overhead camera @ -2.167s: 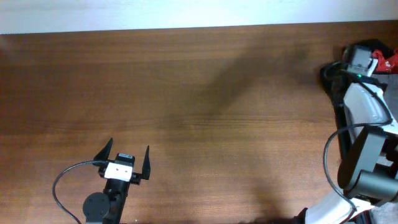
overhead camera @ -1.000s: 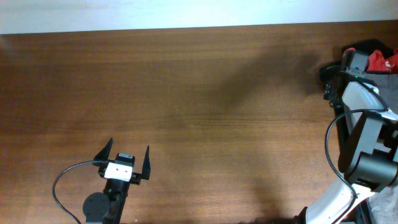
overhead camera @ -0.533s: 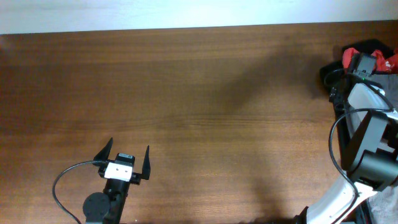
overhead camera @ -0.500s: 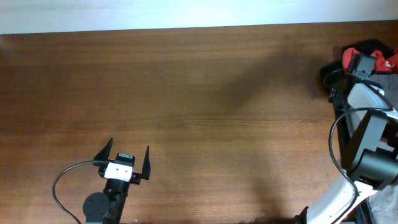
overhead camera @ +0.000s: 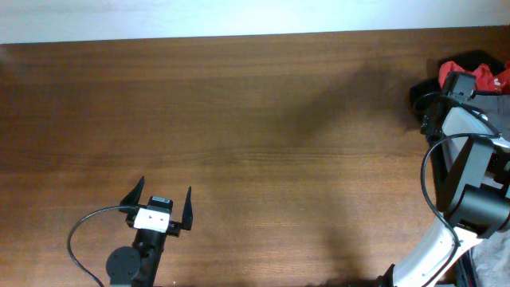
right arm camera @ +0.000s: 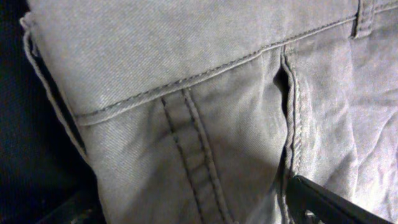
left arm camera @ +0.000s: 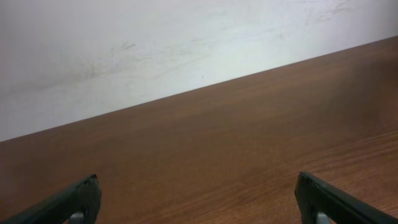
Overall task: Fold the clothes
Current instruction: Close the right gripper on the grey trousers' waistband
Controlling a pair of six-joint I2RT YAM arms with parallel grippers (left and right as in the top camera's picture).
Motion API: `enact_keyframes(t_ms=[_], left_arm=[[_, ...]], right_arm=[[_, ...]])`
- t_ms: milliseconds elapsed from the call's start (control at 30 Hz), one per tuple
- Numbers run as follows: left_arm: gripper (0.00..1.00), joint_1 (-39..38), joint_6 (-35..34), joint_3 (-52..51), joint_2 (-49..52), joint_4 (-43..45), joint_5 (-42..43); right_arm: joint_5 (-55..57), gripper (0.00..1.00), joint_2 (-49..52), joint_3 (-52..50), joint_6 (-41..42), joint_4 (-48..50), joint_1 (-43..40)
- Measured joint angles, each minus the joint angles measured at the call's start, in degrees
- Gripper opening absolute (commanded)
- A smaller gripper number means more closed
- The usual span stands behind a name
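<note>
- Folding has not started, I judge: the clothes lie unspread directly under the right gripper, its jaws apart, holding nothing.
- Wide open too, the left gripper hovers over the surface.

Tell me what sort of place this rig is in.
Probably a robotics lab or test bench. There's a bare wooden table against a plain white wall, with a left arm and a right arm at it. Laundry props sit at the right: a red garment and a grey-olive garment.
</note>
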Motion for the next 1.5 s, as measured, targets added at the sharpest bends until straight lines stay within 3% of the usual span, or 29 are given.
enact_keyframes(t_ms=[167, 300, 700, 867, 1167, 1300, 1500], left_arm=[[1.00, 0.0, 0.0, 0.0, 0.0, 0.0, 0.0], [0.99, 0.0, 0.0, 0.0, 0.0, 0.0, 0.0], [0.99, 0.0, 0.0, 0.0, 0.0, 0.0, 0.0], [1.00, 0.0, 0.0, 0.0, 0.0, 0.0, 0.0], [0.99, 0.0, 0.0, 0.0, 0.0, 0.0, 0.0], [0.99, 0.0, 0.0, 0.0, 0.0, 0.0, 0.0], [0.99, 0.0, 0.0, 0.0, 0.0, 0.0, 0.0]], right_arm=[[0.2, 0.86, 0.0, 0.0, -0.1, 0.0, 0.0], [0.5, 0.67, 0.0, 0.0, -0.2, 0.0, 0.0], [0.8, 0.59, 0.0, 0.9, 1.4, -1.2, 0.2], [0.8, 0.47, 0.0, 3.0, 3.0, -4.0, 0.2], [0.8, 0.45, 0.0, 3.5, 5.7, -4.6, 0.2], [0.8, 0.53, -0.2, 3.5, 6.5, -4.8, 0.2], [0.8, 0.54, -2.3, 3.5, 7.5, -5.0, 0.2]])
